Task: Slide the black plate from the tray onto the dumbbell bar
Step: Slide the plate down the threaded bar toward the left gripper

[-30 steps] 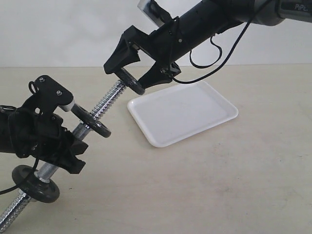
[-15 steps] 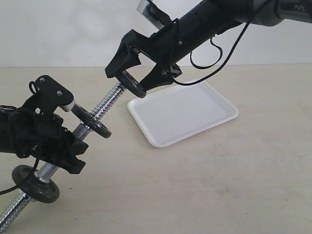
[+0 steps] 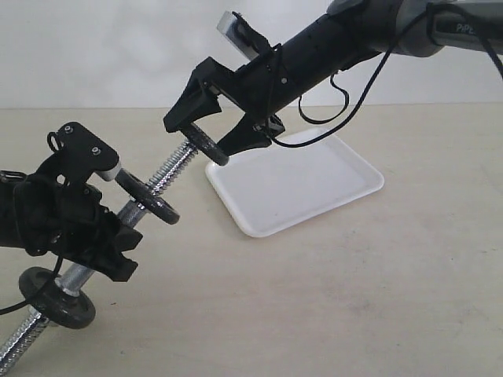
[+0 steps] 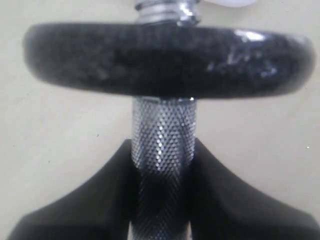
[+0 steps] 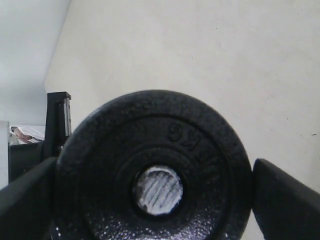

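Black plate (image 3: 203, 145) at dumbbell bar (image 3: 167, 171) tip

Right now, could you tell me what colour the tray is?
The tray is white, clearest in exterior view.

Right arm (image 3: 338, 35): matte black tube, grey casing behind with white lettering, partly cut off; loose black cables (image 3: 371, 82) looped alongside; pale silver camera block (image 3: 233, 26) at the wrist; right gripper (image 3: 196, 139): black wedge-shaped fingers. Left gripper (image 3: 110, 220): black angular fingers; two silver screws (image 3: 94, 149); white insert; thin black cable.
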Motion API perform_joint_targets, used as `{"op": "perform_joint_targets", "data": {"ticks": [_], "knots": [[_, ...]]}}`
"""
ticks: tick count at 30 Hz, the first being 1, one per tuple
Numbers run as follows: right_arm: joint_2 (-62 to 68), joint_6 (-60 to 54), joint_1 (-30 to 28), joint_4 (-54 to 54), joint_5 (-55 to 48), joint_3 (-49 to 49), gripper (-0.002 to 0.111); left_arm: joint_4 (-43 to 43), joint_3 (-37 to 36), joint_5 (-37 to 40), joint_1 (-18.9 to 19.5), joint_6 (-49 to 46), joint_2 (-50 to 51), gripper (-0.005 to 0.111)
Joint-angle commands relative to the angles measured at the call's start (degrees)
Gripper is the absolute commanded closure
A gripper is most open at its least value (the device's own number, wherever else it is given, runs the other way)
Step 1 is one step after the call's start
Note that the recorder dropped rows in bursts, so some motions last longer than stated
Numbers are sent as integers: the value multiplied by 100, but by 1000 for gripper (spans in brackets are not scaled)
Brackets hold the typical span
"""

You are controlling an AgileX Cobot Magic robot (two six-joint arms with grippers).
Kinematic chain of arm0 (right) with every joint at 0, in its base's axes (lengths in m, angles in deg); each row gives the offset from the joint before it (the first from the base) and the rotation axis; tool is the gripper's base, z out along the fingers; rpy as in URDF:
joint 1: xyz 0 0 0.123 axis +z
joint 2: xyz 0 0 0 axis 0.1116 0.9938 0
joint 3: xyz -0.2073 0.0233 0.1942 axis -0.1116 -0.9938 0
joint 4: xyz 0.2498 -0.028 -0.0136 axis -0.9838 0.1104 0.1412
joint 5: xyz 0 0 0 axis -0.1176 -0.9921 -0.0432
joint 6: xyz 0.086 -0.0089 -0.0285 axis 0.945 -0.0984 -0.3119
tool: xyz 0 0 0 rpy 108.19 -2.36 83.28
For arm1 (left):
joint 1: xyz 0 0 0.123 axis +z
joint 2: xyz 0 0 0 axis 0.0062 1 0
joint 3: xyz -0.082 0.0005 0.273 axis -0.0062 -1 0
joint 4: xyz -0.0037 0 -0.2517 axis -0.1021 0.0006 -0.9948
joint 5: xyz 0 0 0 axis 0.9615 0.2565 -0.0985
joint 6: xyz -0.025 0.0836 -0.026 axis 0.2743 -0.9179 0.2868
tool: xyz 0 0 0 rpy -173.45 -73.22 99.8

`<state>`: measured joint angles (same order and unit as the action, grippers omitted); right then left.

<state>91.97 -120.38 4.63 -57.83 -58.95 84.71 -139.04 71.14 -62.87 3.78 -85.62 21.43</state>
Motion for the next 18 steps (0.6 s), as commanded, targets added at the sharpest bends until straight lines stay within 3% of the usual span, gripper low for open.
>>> {"op": "perform_joint_targets", "data": {"ticks": [1,18], "knots": [[-62,-49,18,-407,-94,74,108,-258,231,-296,-18,-15,-324,103],[-62,-1,260,-419,-94,74,108,-368,231,-396,-18,-15,-324,103]]}}
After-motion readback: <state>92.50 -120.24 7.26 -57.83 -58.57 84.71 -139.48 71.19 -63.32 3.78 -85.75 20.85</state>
